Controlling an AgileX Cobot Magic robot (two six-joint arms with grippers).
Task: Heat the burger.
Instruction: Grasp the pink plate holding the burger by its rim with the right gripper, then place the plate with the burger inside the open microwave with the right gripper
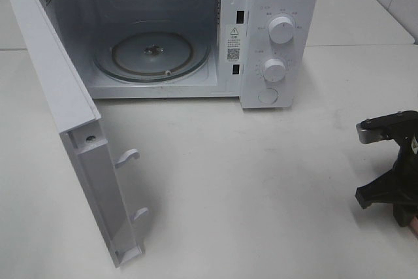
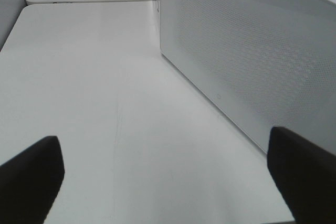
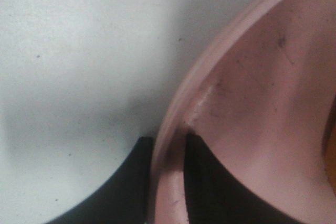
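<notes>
In the right wrist view my right gripper [image 3: 167, 148] is shut on the rim of the round pink plate [image 3: 252, 93], one black finger [image 3: 126, 182] outside the rim and the other inside. A thin orange-brown sliver shows at that view's edge; I cannot tell whether it is the burger. From the high camera, the right arm [image 1: 392, 168] sits at the table's far right edge with a bit of pink plate [image 1: 413, 225] under it. My left gripper [image 2: 165, 182] is open over bare table beside the microwave's perforated side wall [image 2: 252, 51].
The white microwave [image 1: 274, 31] stands at the back with its door [image 1: 65, 115] swung wide open toward the front left. Its glass turntable [image 1: 153, 53] has nothing on it. White tabletop [image 1: 248, 187] stretches between the microwave and the right arm.
</notes>
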